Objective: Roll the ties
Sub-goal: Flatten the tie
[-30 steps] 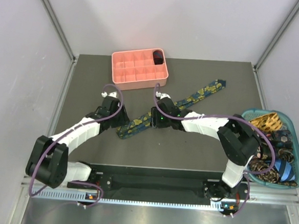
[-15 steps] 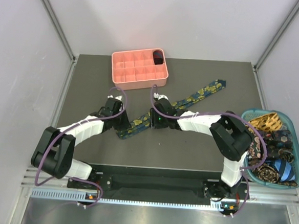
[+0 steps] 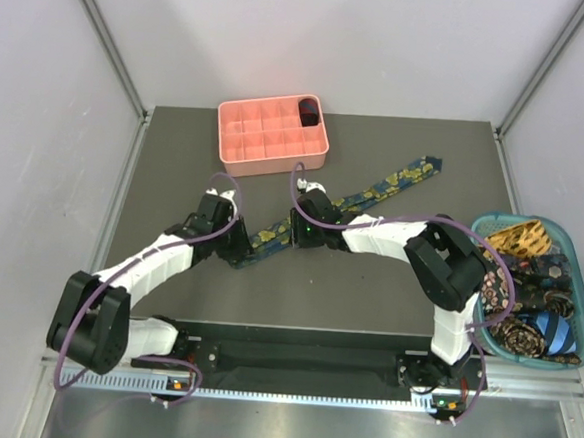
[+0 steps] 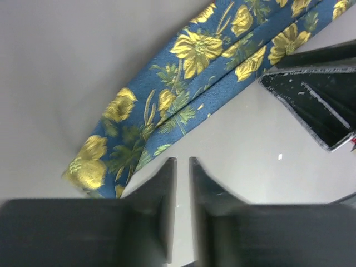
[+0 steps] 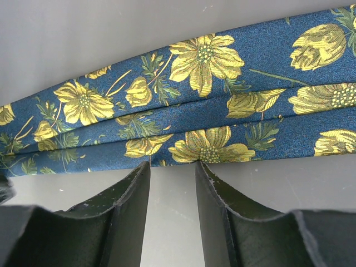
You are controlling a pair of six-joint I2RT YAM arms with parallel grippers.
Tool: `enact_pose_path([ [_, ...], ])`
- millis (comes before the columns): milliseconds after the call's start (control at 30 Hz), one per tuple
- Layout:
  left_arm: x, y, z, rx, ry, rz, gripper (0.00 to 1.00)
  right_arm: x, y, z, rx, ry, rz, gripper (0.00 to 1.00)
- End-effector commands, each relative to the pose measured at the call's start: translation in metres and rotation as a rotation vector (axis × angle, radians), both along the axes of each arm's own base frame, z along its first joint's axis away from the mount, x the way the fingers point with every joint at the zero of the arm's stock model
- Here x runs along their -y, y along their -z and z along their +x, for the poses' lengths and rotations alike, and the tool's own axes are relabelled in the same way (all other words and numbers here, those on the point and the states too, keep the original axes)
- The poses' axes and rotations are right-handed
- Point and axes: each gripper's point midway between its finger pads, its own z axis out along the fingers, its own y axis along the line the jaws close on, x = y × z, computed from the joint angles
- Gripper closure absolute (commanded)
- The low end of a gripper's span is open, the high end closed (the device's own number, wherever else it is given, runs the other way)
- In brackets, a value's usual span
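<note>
On the table's near middle, the left gripper [image 4: 179,211] is almost closed on nothing beside the narrow end of the navy, yellow-flowered tie [image 3: 385,185]; the right gripper [image 5: 172,214] stands part open at its folded edge. The tie runs diagonally far-right, bare table around it, clear of the pink tray [image 3: 271,161]

Two white-shelled, black-jointed arms [image 3: 159,260], looping purple cables [image 3: 227,177]
</note>
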Motion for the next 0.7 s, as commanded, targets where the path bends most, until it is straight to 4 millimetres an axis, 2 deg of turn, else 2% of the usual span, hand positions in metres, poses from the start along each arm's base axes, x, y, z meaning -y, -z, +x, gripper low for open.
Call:
enact_pose_path([
  [0, -0.018, -0.021, 0.017, 0.071, -0.064, 0.077, 0.68, -0.011, -0.015, 0.011, 0.044, 0.003, 0.039, 0.61],
  [33, -0.023, -0.022, 0.017, 0.059, -0.082, 0.1, 0.56, -0.009, -0.015, 0.01, 0.042, 0.002, 0.037, 0.61],
  [67, -0.03, -0.03, 0.027, 0.088, -0.118, 0.133, 0.42, -0.01, -0.016, 0.009, 0.045, -0.002, 0.038, 0.61],
  [133, -0.044, -0.036, 0.035, 0.109, -0.195, 0.191, 0.32, -0.007, -0.017, 0.008, 0.047, -0.007, 0.038, 0.61],
  [200, -0.05, -0.037, 0.043, 0.138, -0.219, 0.211, 0.28, -0.006, -0.02, 0.006, 0.054, -0.017, 0.037, 0.61],
  [233, -0.047, -0.041, 0.051, 0.163, -0.224, 0.199, 0.27, -0.005, -0.021, 0.006, 0.056, -0.016, 0.035, 0.61],
  [467, -0.043, -0.028, 0.08, 0.151, -0.194, 0.244, 0.29, -0.005, -0.023, 0.003, 0.064, -0.034, 0.041, 0.6],
  [667, -0.019, 0.003, 0.087, 0.06, -0.103, 0.19, 0.35, -0.004, -0.023, 0.0, 0.065, -0.037, 0.054, 0.6],
])
